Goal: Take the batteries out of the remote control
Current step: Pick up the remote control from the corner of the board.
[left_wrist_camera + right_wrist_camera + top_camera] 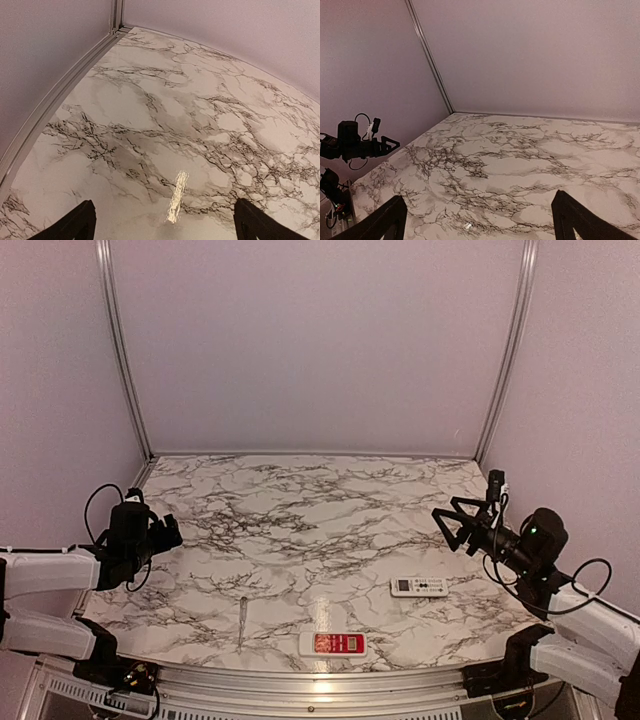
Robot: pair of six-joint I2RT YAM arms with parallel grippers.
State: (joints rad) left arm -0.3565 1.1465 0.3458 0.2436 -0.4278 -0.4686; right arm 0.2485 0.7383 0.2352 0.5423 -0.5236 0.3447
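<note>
A white remote (308,644) lies face up near the table's front edge, its red front panel and small display showing. A second white remote (419,586) lies face up to its right. My left gripper (172,532) hovers open and empty over the left side of the table. My right gripper (452,524) hovers open and empty above the right side, behind the second remote. The left wrist view shows only marble between its spread fingers (75,227). The right wrist view shows the same between its fingers (387,222). Neither remote shows in the wrist views.
A thin pale strip (242,622) lies left of the red-fronted remote. The marble table (320,510) is enclosed by lilac walls with metal corner rails (125,350). My left arm appears at the far left of the right wrist view (355,145).
</note>
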